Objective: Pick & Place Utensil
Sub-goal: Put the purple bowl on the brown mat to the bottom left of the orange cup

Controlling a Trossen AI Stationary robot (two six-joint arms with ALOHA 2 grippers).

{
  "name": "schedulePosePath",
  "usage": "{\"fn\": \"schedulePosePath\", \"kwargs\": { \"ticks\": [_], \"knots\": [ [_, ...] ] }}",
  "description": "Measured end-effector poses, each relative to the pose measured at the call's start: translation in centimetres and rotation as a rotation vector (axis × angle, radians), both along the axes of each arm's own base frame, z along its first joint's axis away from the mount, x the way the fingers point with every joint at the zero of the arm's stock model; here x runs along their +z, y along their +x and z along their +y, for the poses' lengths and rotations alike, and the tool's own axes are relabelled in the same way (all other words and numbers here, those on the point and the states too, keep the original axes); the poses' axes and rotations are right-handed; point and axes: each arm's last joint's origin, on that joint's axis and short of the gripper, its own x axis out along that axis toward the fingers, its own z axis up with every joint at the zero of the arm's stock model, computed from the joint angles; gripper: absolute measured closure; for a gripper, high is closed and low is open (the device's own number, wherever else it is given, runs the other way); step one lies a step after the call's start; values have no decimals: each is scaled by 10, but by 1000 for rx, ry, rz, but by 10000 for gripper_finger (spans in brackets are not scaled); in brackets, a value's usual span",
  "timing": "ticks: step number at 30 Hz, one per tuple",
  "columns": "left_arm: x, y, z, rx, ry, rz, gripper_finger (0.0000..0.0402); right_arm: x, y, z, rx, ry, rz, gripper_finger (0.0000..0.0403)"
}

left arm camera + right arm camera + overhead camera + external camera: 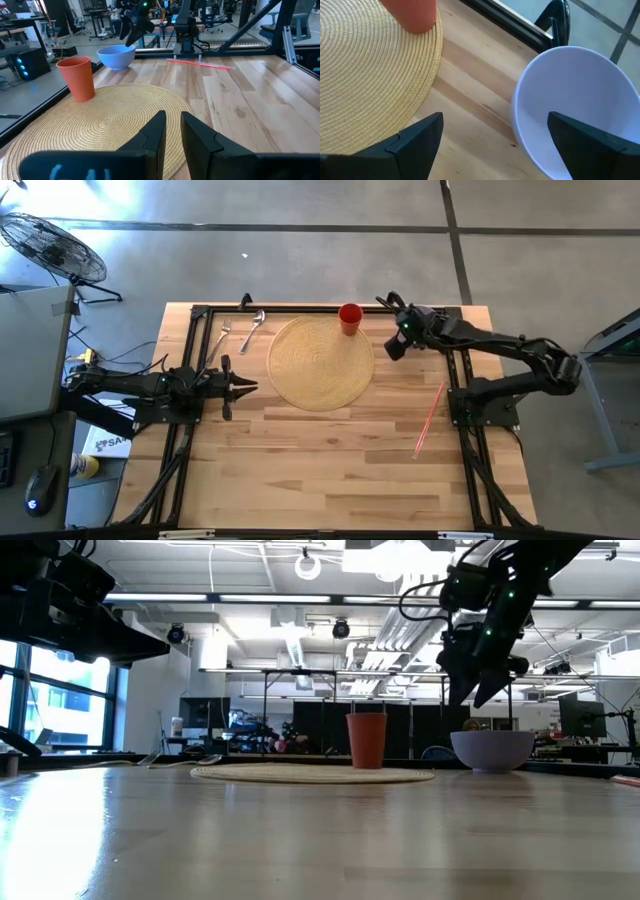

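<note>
The right gripper (397, 340) hangs above the far edge of the table (330, 470), its two dark, wedge-shaped fingers (415, 137) spread wide and holding nothing. We see it just over the bowl (575, 105), a smooth, pale blue-white, round vessel with a thin rim, empty inside. In the low view the gripper (478, 692) sits clear of the bowl's (492, 750) rim, not touching it.

The left gripper (243, 387) hangs above the left side of the table, pointing toward the mat (320, 363). Its fingers (152, 135) stand close together with a narrow gap between them, and nothing is between them.

The mat is a flat round disc of coiled straw-coloured fibre, its spiral weave plain in the left wrist view (100, 125). On its far edge stands the cup (350, 317), a red-orange ribbed tumbler, upright and tapering toward the base.

The utensils lie on the bare wood at the far left corner, well apart from both grippers: a metal spoon (253, 329) with its bowl toward the far edge, and beside it a fork (222, 335). Both lie slightly slanted, just left of the mat.

A thin pink straw (430, 418) lies diagonally on the planks at the right, near the right arm's base. The table is pale, glossy wooden boards framed by black rails.
</note>
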Motion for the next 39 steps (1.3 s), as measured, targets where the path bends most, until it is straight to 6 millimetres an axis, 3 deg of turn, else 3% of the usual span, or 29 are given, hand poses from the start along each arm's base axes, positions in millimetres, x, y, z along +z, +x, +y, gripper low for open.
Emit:
{"fn": "schedulePosePath", "kwargs": {
  "ticks": [23, 30, 39],
  "knots": [
    [0, 0, 0, 0, 0, 0, 346, 0, 4, 8, 49, -25, 42, 50],
    [0, 0, 0, 0, 0, 0, 346, 0, 1, -4, -28, 1, -35, 50],
    [0, 0, 0, 0, 0, 0, 346, -23, 2, -37, -86, 88, -27, 52]
  ]
}}
